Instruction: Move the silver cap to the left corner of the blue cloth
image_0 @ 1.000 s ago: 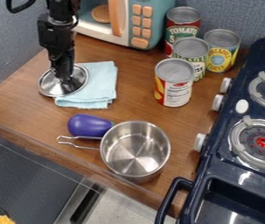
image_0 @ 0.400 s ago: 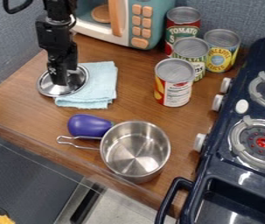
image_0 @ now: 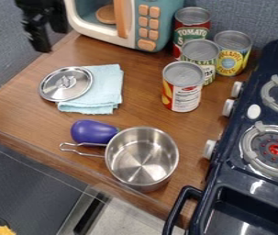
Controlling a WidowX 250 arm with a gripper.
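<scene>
The room has a gray-blue wall (image_0: 5, 55) at the back, w/ a brown wood table (image_0: 15, 110) in front of it. The silver cap (image_0: 67, 86) sits by the top L corner of the blue cloth (image_0: 106, 94), part on it and part out past its L edge. Its small knob (image_0: 65, 81) points up.

The black gripper (image_0: 47, 42) is up near the wall, past the table's top L edge, well apart from the cap. Its jaws are spread wide, and the cap isn't in them.

The put-down job looks done, so the step now is prob. just to keep clear. Best to stay high, go slow & not bump the knob, bc the cap could slide off the cloth. Also watch the toy microwave (image_0: 164, 28) next to the arm. If the cap must go all the way onto the cloth, a tiny, soft push to the R would do.

Four cans (image_0: 182, 92) stand near the table's top R part. Lower down, a purple toy (image_0: 93, 132) lies by the pot (image_0: 142, 158). The dark blue stove (image_0: 227, 170) is at the R.
</scene>
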